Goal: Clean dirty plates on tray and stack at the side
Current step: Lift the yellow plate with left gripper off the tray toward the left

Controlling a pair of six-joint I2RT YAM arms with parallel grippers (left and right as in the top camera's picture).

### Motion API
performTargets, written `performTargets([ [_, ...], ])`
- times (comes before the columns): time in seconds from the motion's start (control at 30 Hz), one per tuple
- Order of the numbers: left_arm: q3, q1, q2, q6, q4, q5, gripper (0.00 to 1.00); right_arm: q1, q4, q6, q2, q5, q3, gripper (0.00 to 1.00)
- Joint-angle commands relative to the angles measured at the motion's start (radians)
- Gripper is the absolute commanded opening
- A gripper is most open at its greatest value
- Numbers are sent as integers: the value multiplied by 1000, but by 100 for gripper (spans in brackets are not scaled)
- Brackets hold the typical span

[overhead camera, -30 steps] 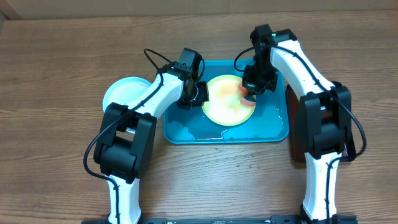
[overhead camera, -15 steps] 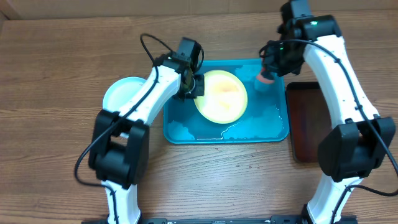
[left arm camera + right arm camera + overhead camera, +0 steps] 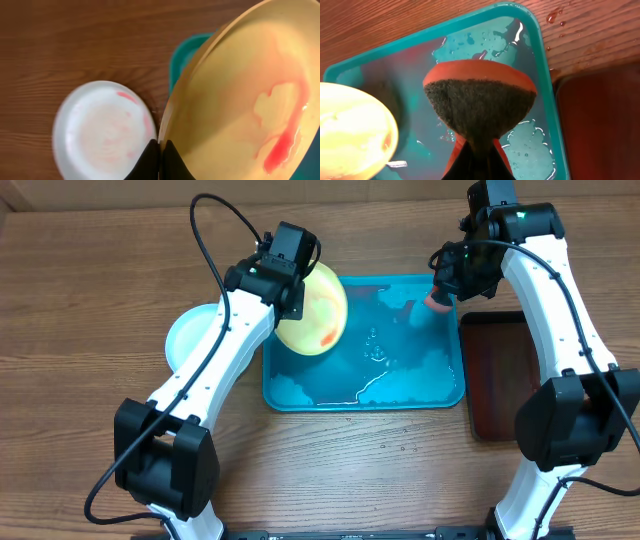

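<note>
My left hand (image 3: 161, 155) clamps a round yellow-green plastic plate (image 3: 240, 100), not yet clean; right hand (image 3: 475, 160) clamps orange sponge (image 3: 480, 105); light-blue plate (image 3: 190, 335) already aside.

A brown wood-grain table (image 3: 80, 300) fills the scene under even light, a pale beige strip (image 3: 100, 188) bordering its far edge.

Left claw (image 3: 296, 295) gripping tilted yellow-green plate (image 3: 318, 315) over tray (image 3: 420, 375) edge, right claw (image 3: 441, 290) holding sponge (image 3: 436, 302)
</note>
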Motion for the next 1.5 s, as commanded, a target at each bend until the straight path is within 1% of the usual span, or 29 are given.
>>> performTargets([
  [0.0,22,-67,-64,19,0,-253,4,2,10,-11,-15,10,19,4],
  [0.07,22,-116,-68,19,2,-380,4,2,11,-11,-15,10,19,4],
  [0.17,22,-185,-68,18,4,-531,4,2,11,-11,-15,10,19,4],
  [0.37,22,-274,-68,1,14,-751,4,2,11,-11,-15,10,19,4],
  [0.43,22,-290,-68,-28,21,-825,4,2,11,-11,-15,10,19,4],
  [0.6,22,-317,-68,-31,65,-970,4,2,10,-11,-15,10,19,4],
  [0.77,22,-341,-68,-30,77,-1051,4,2,9,-11,-15,10,19,4],
  [0.9,22,-356,-68,-30,77,-1076,4,2,8,-11,-15,10,19,4],
  [1.03,22,-359,-68,-30,77,-1071,4,2,8,-11,-15,10,19,4],
  [1.1,22,-359,-68,-30,76,-1027,4,2,8,-11,-15,10,19,4],
  [1.17,22,-356,-68,-25,65,-942,4,2,8,-11,-15,10,19,4],
  [1.23,22,-345,-68,-26,39,-803,4,2,8,-12,-15,10,19,4],
  [1.33,22,-308,-68,-39,-4,-536,4,2,8,-24,-15,10,19,4],
  [1.47,22,-218,-69,-100,-59,-292,4,3,4,-28,-15,10,19,4],
])
